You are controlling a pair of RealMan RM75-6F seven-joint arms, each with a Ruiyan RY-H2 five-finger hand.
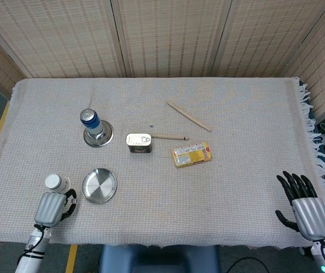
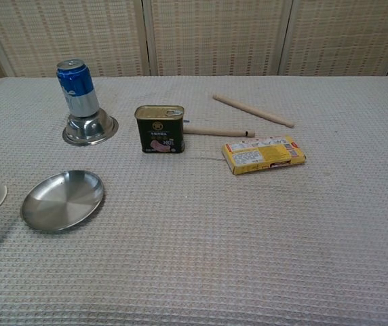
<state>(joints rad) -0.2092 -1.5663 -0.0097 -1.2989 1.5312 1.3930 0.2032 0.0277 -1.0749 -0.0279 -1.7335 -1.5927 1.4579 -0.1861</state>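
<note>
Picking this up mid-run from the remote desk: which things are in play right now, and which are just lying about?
In play:
left hand
white bottle, right by that hand
steel plate, beside it

Lying about:
blue can on a steel bowl
meat tin
yellow box
two sticks
right hand, open, apart

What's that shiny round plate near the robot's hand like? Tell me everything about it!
The steel plate is a small, round, shallow dish that looks like polished metal, with a flat middle and a low raised rim that catches the light. It is empty and lies flat, right way up, on the woven tablecloth near the front left of the table. Nothing else touches it. The white bottle stands to its left, and the left hand sits close beside it, apart from it.
</note>
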